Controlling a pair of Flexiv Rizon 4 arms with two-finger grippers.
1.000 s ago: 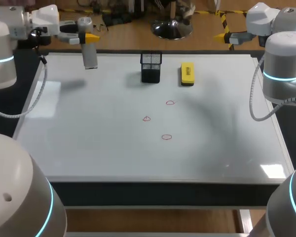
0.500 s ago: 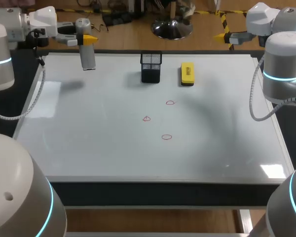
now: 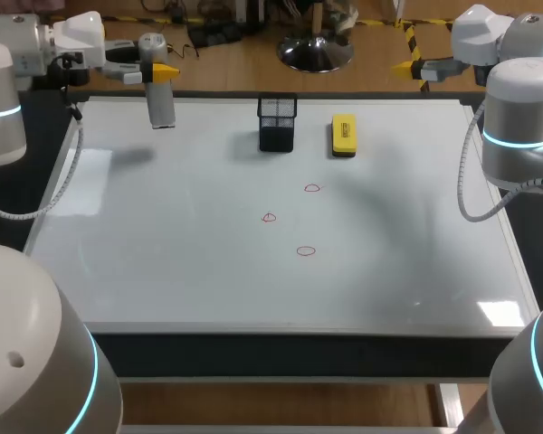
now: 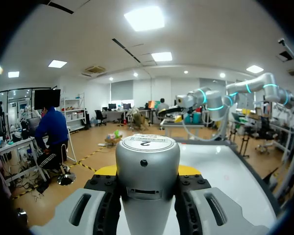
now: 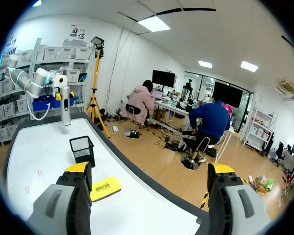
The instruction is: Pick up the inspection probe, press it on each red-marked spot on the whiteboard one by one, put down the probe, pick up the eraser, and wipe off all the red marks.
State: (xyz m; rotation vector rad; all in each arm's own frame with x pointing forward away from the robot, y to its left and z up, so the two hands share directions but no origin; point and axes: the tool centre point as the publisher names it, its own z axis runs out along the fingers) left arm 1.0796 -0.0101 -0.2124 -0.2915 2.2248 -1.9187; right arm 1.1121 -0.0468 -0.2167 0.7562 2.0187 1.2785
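While the left gripper [image 3: 154, 70] clamps the probe [image 3: 163, 107] above the whiteboard's [image 3: 163, 262] far left corner, apparently clear of it, the right gripper [image 5: 149, 169] hangs spread and empty. The eraser [image 3: 343, 136] lies beside the cup [image 3: 277, 124], behind three red marks [image 3: 269, 218].

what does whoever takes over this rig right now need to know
Left pincer: shut on the probe, held upright over the far left corner of the whiteboard.
Right pincer: open and empty, off the far right corner.
Eraser lies at the far edge, beside the black mesh holder.
Three red marks sit mid-board, unwiped.
Done: probe picked up. Whether any spot has been pressed cannot be told.
Left: press the spots, put down the probe, pick up the eraser, wipe all the marks.
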